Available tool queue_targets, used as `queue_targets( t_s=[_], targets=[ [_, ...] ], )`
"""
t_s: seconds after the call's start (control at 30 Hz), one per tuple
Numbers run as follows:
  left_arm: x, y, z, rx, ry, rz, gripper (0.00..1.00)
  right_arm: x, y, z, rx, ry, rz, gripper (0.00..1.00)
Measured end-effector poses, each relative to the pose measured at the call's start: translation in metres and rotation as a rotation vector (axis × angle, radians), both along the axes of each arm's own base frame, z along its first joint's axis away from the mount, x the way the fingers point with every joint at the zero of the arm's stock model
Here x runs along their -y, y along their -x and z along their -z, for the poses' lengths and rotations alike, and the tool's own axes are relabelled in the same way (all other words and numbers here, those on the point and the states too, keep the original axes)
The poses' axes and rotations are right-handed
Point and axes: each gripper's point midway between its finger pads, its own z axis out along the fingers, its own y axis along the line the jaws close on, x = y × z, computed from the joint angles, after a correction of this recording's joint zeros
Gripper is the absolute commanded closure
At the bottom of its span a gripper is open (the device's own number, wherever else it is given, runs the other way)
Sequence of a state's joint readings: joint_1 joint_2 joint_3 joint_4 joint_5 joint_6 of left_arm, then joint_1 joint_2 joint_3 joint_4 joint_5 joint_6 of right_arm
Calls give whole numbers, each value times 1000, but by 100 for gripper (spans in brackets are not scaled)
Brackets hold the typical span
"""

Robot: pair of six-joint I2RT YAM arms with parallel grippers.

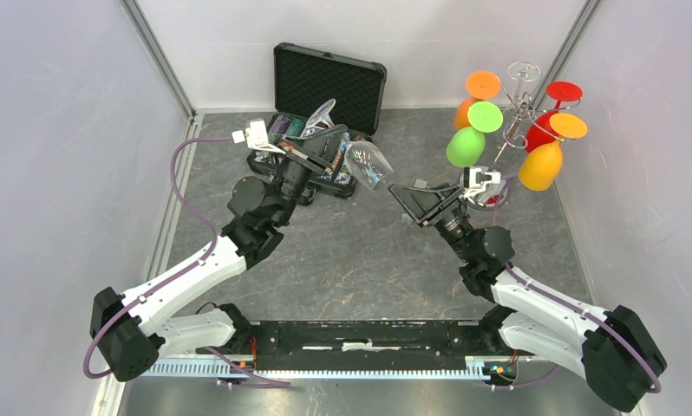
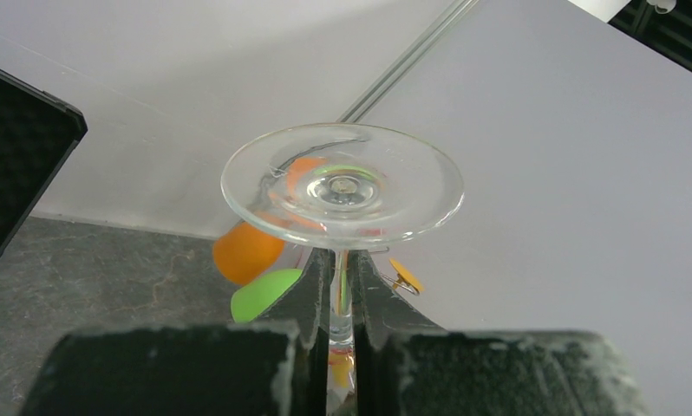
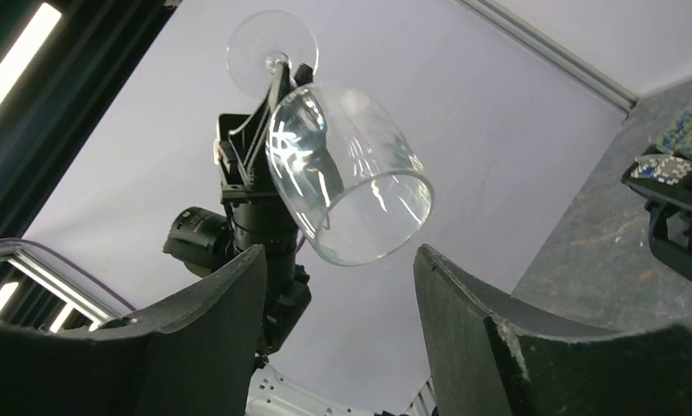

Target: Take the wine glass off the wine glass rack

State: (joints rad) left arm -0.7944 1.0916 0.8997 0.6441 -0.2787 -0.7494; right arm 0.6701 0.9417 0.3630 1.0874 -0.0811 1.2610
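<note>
One glass (image 1: 366, 163) is off the rack (image 1: 520, 108), up over the table (image 1: 342, 256). Left gripper (image 2: 341, 264) squeezes its stem so it won't drop. Right gripper (image 3: 338, 260) is wide apart, facing the bowl, maybe to take it.

Wine glass rack (image 1: 520, 108) stands upper right of the top view, with hung glasses (image 1: 540, 166) clustered around it. Open case (image 1: 329, 82) lies upper centre. Wine glass (image 1: 367, 165) sits tilted between them, apart from the rack, its stem in the left gripper (image 2: 342, 269). The right gripper (image 1: 407, 186) is just to its lower right.
</note>
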Motion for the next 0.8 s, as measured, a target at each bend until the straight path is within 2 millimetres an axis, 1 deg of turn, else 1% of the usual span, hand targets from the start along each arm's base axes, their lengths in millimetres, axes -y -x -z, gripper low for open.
queue_targets(
  t_s=[0.07,0.13,0.2,0.27,0.43,0.53,0.63,0.73,0.8],
  targets=[
    [0,0,0,-3,5,3,98,-4,-1,5,-12,12,-12,36],
    [0,0,0,-6,11,8,98,-6,1,5,-7,10,-21,40],
    [1,1,0,-9,17,15,98,-6,2,1,5,0,-26,44],
    [2,2,-1,-9,20,24,98,-7,3,-7,30,-17,-33,49],
    [4,3,1,-15,27,40,98,-8,6,-24,77,-54,-52,52],
    [5,5,1,-11,36,48,98,-10,6,-25,80,-62,-65,53],
    [7,7,3,-7,33,66,98,-13,5,-24,75,-71,-80,56],
    [7,8,4,-1,38,72,98,-18,3,-23,66,-80,-97,63],
    [7,9,6,-1,39,74,98,-21,3,-22,59,-88,-112,71]
  ],
)
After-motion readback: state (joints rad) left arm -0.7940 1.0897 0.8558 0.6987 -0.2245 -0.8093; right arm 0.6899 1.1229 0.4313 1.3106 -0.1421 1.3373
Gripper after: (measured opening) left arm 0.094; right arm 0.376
